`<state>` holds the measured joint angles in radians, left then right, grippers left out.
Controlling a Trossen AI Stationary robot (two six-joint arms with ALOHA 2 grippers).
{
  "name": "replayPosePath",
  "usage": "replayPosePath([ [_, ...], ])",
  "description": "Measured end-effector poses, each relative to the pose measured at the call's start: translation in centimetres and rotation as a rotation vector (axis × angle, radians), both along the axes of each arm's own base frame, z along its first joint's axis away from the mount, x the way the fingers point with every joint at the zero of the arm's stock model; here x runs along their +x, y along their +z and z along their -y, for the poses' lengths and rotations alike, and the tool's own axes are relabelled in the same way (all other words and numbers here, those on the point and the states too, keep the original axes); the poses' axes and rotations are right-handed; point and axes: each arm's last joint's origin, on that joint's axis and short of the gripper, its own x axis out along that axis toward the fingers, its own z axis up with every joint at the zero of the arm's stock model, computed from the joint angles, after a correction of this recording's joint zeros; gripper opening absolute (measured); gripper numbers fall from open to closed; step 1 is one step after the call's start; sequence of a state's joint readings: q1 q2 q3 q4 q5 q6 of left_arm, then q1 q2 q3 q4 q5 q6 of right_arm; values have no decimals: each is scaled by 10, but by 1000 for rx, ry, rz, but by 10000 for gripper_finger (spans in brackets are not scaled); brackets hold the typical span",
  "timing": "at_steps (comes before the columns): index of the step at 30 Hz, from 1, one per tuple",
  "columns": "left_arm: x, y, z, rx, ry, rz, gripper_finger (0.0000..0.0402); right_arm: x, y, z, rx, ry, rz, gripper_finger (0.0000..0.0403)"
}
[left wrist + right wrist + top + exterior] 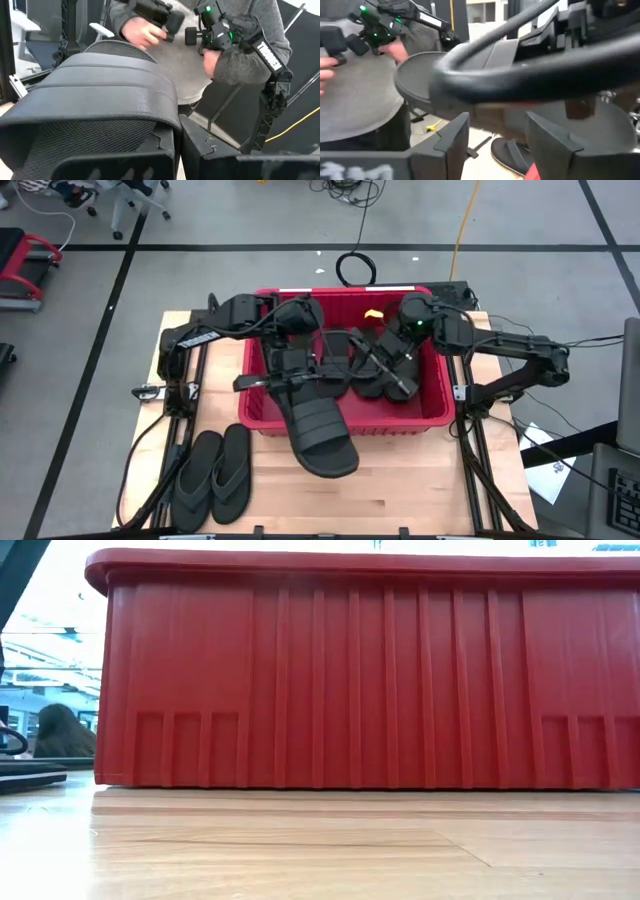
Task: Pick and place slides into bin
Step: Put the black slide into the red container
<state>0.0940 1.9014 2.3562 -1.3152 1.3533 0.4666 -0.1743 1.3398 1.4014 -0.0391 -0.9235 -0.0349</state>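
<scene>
Two slides point(213, 473) lie on the table in front of the bin's near-left corner, untouched, and one banded slide point(322, 435) hangs across the bin's point(437, 406) near rim, toe out over the table, heel end up inside. That one is your risk. Your left gripper point(283, 366) has its fingers pinched together on the heel end, and in the left wrist view the ribbed band point(100, 95) fills the picture just past them. Most of the slide looks to sit outside the rim, so if you let go here it may tip out onto the table rather than drop in. Pull it further in over the pile before you release.

Your right gripper point(392, 352) sits over the bin's right half, well above the slides already inside point(375, 370). In its wrist view the fingers point(451, 140) stand apart, and a curved black cable point(530, 75) crosses just beyond them; you cannot tell whether it touches them. Lift that arm carelessly and you may hook the cable.

The two grippers work close together above the bin, so a sideways sweep by either could knock the other.
</scene>
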Motion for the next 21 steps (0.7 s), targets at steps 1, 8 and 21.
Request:
replayPosePath([
  [1, 3, 0, 0, -4, 0, 5, 0, 3, -1, -2, -1, 15, 5, 189],
  [8, 14, 4, -2, -34, 11, 10, 0, 18, -15, -5, -19, 53, -11, 198],
  [21, 20, 2, -2, -51, 4, -7, 0, 22, -12, -3, 6, 95, 20, 199],
])
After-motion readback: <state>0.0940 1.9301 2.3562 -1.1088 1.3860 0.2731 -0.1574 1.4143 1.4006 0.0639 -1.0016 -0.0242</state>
